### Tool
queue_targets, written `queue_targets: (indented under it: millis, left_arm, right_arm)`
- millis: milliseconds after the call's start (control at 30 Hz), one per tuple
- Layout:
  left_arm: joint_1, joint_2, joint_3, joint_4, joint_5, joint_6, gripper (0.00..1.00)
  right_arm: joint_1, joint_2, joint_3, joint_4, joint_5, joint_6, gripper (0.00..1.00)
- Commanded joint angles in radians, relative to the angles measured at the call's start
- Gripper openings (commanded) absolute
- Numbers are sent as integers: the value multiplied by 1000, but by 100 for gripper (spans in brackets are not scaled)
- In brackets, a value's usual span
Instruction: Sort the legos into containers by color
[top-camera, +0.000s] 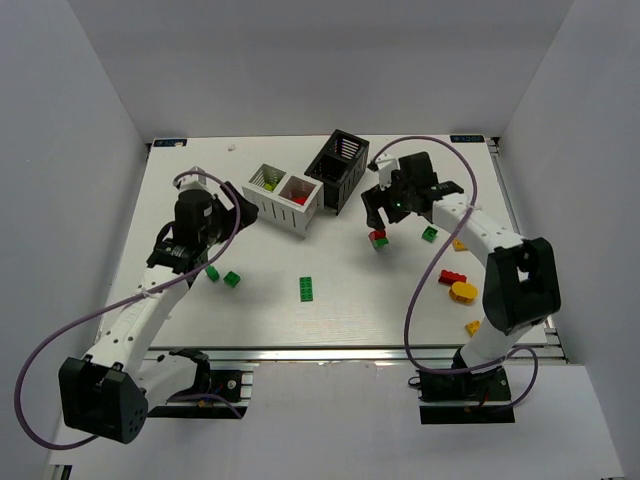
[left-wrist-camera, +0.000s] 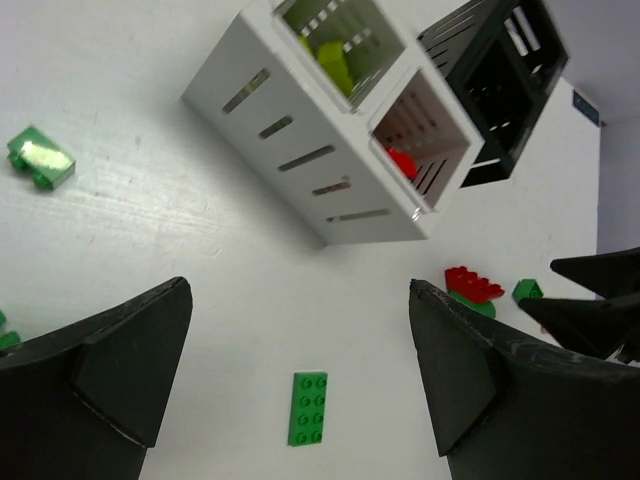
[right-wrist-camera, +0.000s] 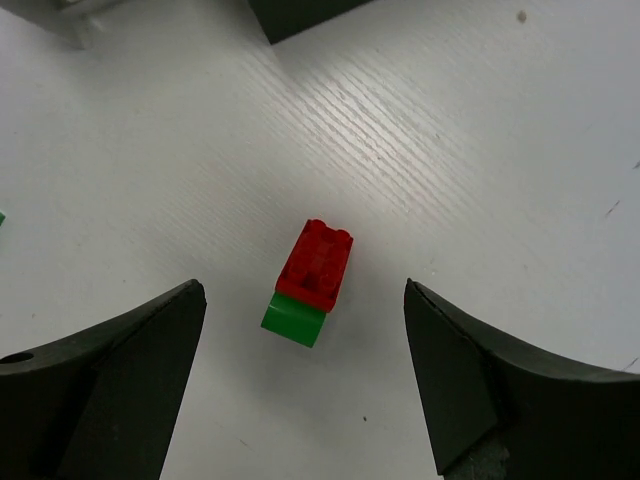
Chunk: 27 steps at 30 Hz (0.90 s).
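Note:
A white container (top-camera: 283, 200) holds lime legos (left-wrist-camera: 335, 60) in one compartment and a red lego (left-wrist-camera: 402, 162) in the other. The black container (top-camera: 337, 168) stands just behind it. My left gripper (top-camera: 243, 207) hovers open and empty to the left of the white container (left-wrist-camera: 330, 150), above the table, with a flat green lego (left-wrist-camera: 309, 408) lying beyond its fingers. My right gripper (right-wrist-camera: 303, 290) is open over a red lego (right-wrist-camera: 318, 262) stacked on a green one (right-wrist-camera: 293, 320), touching neither; the stack (top-camera: 378, 238) lies right of the containers.
Two small green legos (top-camera: 232, 279) (top-camera: 212, 272) lie by the left arm. Right of the stack are a green lego (top-camera: 429, 234), a red lego (top-camera: 452, 277) and yellow legos (top-camera: 463, 291) (top-camera: 472, 327). The flat green lego (top-camera: 307, 288) lies mid-table.

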Motion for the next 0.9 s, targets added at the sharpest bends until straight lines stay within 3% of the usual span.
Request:
queue_targets:
  millis: [0, 200, 867]
  left_arm:
    - [9, -59, -45, 53, -13, -26, 98]
    - [10, -69, -109, 90, -5, -55, 98]
    - [13, -68, -123, 101, 30, -81, 98]
  right_arm:
    - [16, 40, 99, -82, 93, 103, 84]
    - [36, 169, 178, -140, 177, 202, 81]
    - [54, 247, 156, -156, 145, 199, 68]
